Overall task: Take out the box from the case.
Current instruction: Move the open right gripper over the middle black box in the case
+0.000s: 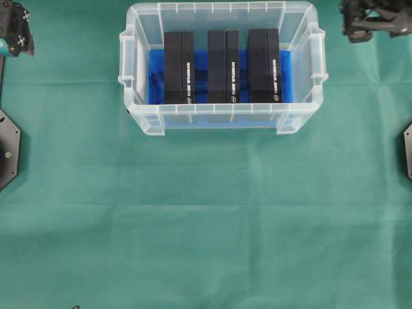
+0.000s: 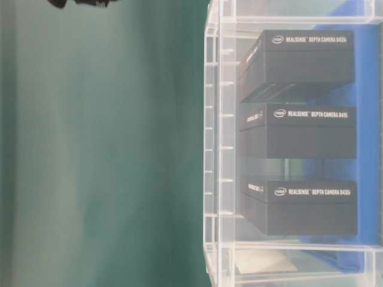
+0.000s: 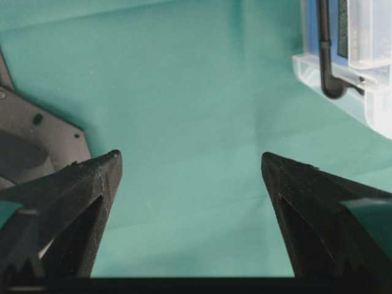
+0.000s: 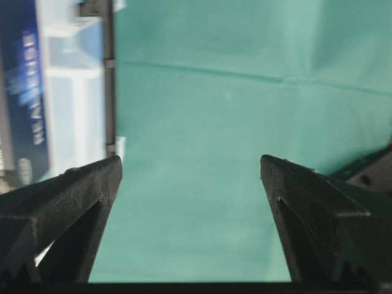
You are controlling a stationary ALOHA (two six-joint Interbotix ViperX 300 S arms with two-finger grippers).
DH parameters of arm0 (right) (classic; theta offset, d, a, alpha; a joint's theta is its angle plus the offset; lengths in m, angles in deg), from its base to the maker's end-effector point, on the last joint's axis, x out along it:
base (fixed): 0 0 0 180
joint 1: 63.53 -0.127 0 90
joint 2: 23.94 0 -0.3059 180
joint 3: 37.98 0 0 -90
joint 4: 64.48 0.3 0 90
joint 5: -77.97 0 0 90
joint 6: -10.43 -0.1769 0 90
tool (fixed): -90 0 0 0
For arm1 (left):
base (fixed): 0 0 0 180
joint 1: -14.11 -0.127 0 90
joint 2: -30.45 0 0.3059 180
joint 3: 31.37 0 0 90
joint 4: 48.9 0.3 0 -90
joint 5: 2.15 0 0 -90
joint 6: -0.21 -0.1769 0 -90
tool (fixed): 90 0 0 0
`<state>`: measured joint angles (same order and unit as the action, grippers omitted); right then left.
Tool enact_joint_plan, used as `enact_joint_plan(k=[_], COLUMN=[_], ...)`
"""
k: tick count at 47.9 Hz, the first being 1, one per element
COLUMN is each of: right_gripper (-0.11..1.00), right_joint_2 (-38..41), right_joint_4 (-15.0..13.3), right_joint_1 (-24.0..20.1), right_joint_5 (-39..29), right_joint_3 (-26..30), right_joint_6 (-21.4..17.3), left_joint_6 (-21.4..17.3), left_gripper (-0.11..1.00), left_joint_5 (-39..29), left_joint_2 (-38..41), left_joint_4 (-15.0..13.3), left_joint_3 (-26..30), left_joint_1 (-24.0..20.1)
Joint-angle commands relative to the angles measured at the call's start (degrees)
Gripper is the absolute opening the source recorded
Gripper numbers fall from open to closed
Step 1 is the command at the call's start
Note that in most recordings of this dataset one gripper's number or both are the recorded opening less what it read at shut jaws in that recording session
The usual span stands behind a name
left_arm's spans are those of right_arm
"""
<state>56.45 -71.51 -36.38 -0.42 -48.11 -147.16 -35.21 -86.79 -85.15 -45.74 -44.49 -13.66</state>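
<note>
Your left gripper sits at the far left top corner of the overhead view, well apart from the case; its wrist camera shows both fingers spread wide with nothing but green cloth between them, so it holds nothing; the corner of the case shows at the upper right of that view.

Moving right, you find the case on the cloth, in the upper middle of the overhead view; it is a clear bin with rim handles and a blue bottom; inside it three black boxes stand side by side with gaps between them: the left box, the middle box and the right box; each bears white lettering, which the table-level view shows as a depth-camera label; all three are inside the case, none touched by a gripper.

Further right, your right gripper hangs near the top right corner, just outside the case's right end; its fingers are likewise wide apart and hold nothing; the case wall lies at the left of its wrist view.
</note>
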Motion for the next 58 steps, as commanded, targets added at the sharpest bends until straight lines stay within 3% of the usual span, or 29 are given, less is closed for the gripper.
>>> enact_joint_plan(k=[1,31,58], right_gripper=[0.95,0.95,0.95], right_joint_2=[1.32,16.79,28.21], right_joint_4=[0.09,0.09,0.18], right_joint_1=[-1.32,-9.4,-11.6], right_joint_5=[0.53,3.08,4.92], right_joint_3=[2.72,17.67,31.55], right_joint_6=[-0.7,-8.0,-9.58], left_joint_6=[0.09,1.14,1.05], left_gripper=[0.96,0.96,0.96], left_joint_5=[0.18,0.18,0.18], left_joint_2=[-0.09,-0.09,-0.18], left_joint_4=[0.0,0.09,0.09], left_joint_3=[0.88,0.88,0.88], left_joint_1=[-0.26,-0.26,-0.26])
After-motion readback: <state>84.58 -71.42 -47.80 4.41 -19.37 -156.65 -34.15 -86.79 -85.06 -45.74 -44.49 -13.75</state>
